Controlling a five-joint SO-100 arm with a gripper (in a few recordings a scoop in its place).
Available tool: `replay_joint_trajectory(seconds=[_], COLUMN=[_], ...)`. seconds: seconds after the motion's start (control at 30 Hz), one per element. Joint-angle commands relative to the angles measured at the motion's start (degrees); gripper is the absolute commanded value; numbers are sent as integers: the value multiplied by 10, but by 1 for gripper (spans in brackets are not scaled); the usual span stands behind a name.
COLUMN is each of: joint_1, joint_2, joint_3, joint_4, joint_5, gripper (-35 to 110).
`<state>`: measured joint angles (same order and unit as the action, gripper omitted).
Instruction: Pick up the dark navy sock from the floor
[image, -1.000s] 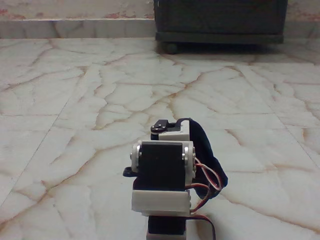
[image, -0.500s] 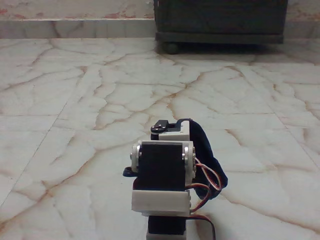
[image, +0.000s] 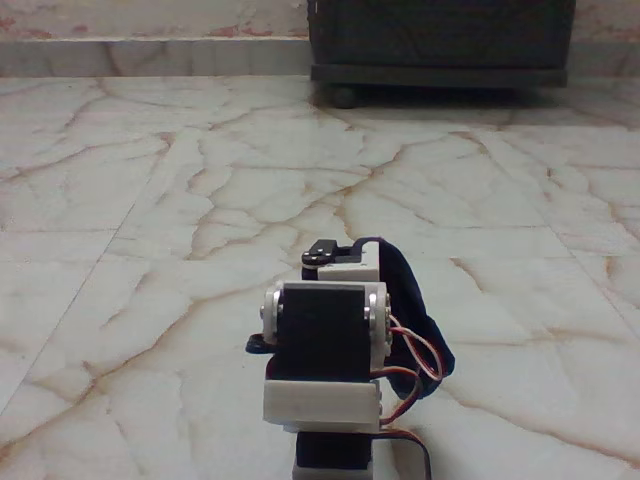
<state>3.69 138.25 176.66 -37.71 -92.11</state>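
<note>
The dark navy sock (image: 412, 300) shows to the right of my arm (image: 323, 345), which I see from behind in the fixed view. It runs from beside the wrist top down to the cream marble floor (image: 150, 200). The arm's black and white body covers most of it. Just above the white wrist block, a small black part of the gripper (image: 322, 252) peeks out. The fingers are hidden behind the arm, so I cannot tell whether they hold the sock.
A dark wooden cabinet (image: 440, 40) on round feet stands at the back right, against a low marble step. Red wires (image: 415, 365) loop off the arm's right side. Open floor spreads to the left and ahead.
</note>
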Motion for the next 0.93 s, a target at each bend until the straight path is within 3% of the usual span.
replay_joint_trajectory(seconds=[0.0, 0.9], joint_1=[4, 4], joint_2=[19, 18], joint_3=[-1, -1], joint_4=[4, 14], joint_5=[6, 4], gripper=[0, 0])
